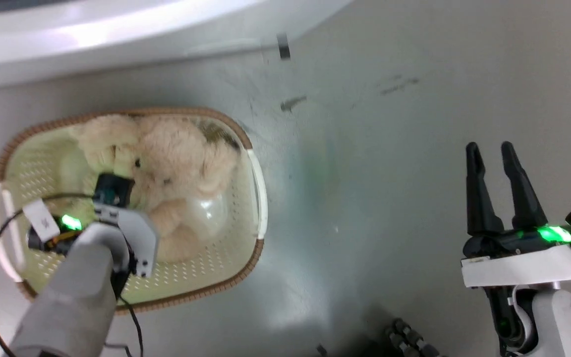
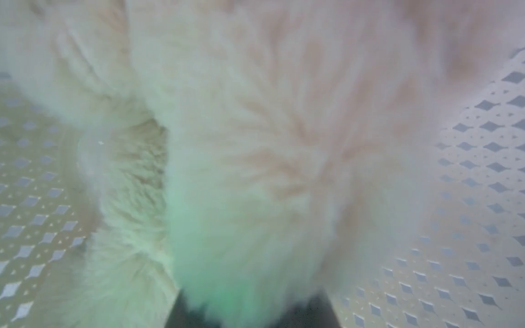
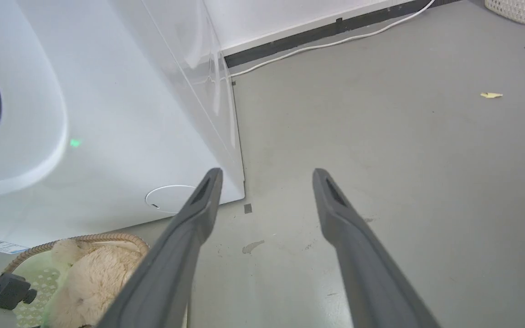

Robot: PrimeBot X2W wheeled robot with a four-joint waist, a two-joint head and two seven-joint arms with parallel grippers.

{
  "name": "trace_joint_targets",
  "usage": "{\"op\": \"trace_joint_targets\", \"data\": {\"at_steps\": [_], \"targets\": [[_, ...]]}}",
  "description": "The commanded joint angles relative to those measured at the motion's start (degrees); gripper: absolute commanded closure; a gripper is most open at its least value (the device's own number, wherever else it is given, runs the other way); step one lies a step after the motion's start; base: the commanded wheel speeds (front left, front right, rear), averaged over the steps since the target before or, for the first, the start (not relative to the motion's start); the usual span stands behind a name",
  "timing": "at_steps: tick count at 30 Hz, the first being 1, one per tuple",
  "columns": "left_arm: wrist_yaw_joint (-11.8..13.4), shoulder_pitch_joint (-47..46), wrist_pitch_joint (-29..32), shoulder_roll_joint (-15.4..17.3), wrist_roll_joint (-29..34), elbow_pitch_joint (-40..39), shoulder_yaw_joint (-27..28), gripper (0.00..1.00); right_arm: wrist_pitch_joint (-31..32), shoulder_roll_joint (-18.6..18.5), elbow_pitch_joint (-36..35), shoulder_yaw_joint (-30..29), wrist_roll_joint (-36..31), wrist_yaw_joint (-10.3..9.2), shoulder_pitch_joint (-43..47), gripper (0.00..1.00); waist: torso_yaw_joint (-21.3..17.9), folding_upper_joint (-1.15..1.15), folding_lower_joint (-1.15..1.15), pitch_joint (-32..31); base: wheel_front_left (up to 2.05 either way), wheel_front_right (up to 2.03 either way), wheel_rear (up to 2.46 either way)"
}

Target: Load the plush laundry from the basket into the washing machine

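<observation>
right gripper (image 1: 490, 148) hangs low at the robot's right over the grey floor (image 1: 389, 148), fingers spread wide with nothing between them, well apart from the basket (image 1: 248, 263). left gripper (image 1: 116, 191) is dipped into the basket, its fingers (image 2: 185, 319) buried in the plush laundry (image 1: 176, 158). fur bulges up between them in the wrist view, they've clamped onto it. plush lies curled in the basket's far half, washing machine (image 1: 117, 34) just beyond

The plush (image 1: 176, 163) is cream-beige. The basket (image 1: 206, 267) is cream-white, patterned with small diamond perforations, with a brown woven-look rim. The washer (image 3: 121, 114) is white, the floor (image 1: 389, 148) grey with dark scuffs.
</observation>
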Motion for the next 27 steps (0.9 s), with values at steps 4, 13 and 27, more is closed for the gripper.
{"op": "trace_joint_targets", "data": {"at_steps": [4, 13, 27], "targets": [[-0.58, 4.04, -2.57, -1.05, -2.28, -1.2, 1.4, 1.0, -0.26, -0.06, 1.46, -0.4, -1.59, 0.05, 1.74, 0.0, 2.45, 0.0, 0.0, -9.41, 0.0, 0.0, 0.0], [1.13, 13.95, -3.16, -1.47, -2.9, -14.78, 5.7, 1.0, -0.26, -0.06, 2.56, -3.26, -4.68, 0.05, 5.46, 0.0, 6.48, 0.0, 0.0, -23.1, 0.0, 0.0, 0.0], [3.86, 33.27, -3.18, -3.54, 2.38, -42.23, 15.73, 1.0, -0.26, -0.06, 3.14, -5.68, -7.97, 0.05, 10.75, 0.0, 12.76, 0.0, 0.0, -36.03, 0.0, 0.0, 0.0]]}}
